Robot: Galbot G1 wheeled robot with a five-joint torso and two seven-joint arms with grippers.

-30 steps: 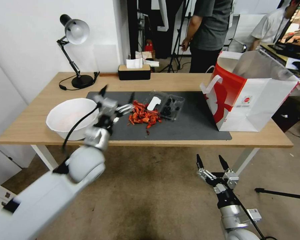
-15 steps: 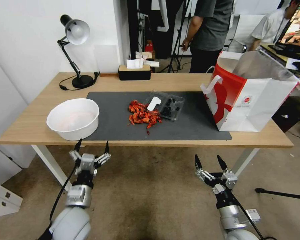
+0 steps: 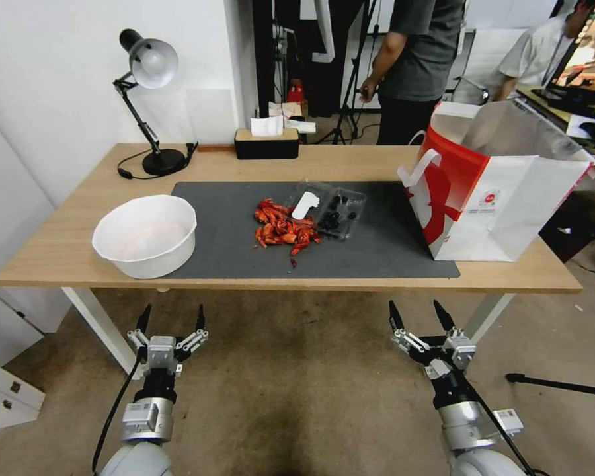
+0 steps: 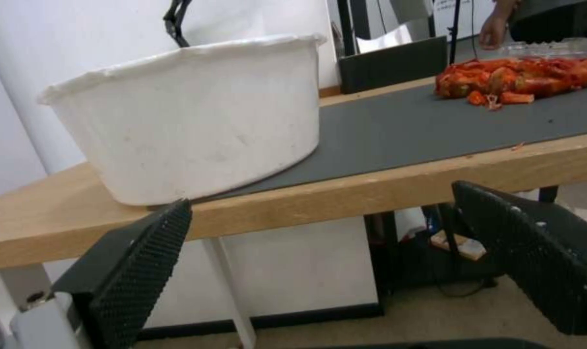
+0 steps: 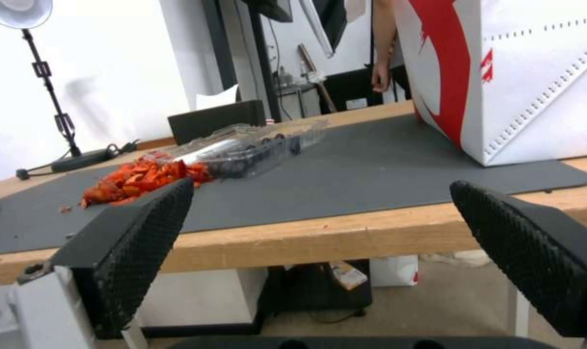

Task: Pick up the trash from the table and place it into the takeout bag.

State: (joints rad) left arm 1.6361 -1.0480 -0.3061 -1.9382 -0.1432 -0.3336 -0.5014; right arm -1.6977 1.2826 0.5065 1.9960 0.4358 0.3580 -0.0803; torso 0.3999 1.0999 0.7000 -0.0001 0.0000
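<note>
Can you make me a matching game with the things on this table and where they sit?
Things:
1. white bowl
2. red food scraps
3. takeout bag
4. tissue box

Places:
A. middle of the grey mat
B. right end of the table
C. far edge of the table
D. left edge of the mat

Pairs: 1-D, 2-A, 3-B, 4-C

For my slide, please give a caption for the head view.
Both open pincers, left and right, are in front of the table bearing red scraps, white bowl, takeout bag.
</note>
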